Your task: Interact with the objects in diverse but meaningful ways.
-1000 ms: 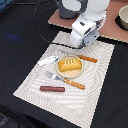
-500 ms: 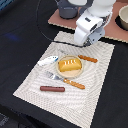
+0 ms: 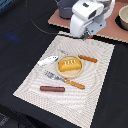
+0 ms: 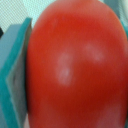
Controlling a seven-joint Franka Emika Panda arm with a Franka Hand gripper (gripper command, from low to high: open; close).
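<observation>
1. Exterior view: white arm head over the far edge of a pale striped mat (image 3: 35, 82), which lies on a dark table (image 3: 20, 45)
2. The tool (image 3: 90, 35) sits under the white housing; only a small red-and-dark patch shows at its tip, just above the mat's far edge
3. Wrist view: red tomato (image 4: 75, 65) fills nearly the whole frame, glossy, with a soft highlight near its centre
4. A teal finger pad (image 4: 15, 75) lies flat against one side of the tomato, touching it; the opposite pad is not clearly seen
5. Tool reads as pinching the tomato, held up off the mat near the far edge
6. Round beige plate (image 3: 61, 73) sits mid-mat, with the golden-yellow bread loaf (image 3: 69, 64) resting on it
7. Small white-blue piece (image 3: 48, 61) lies just beside the plate on the exterior view's left
8. Wooden-handled knife (image 3: 88, 59) lies just beyond the plate, toward the exterior view's right
9. Wooden-handled fork (image 3: 65, 80) lies along the plate's near side, angled, tines toward the exterior view's left
10. Brown sausage (image 3: 52, 89) lies alone on the near part of the mat, apart from the fork
11. A light brown board (image 3: 107, 30) lies behind the arm, with a round vessel (image 3: 123, 17) at the exterior view's right edge; too cropped to name
</observation>
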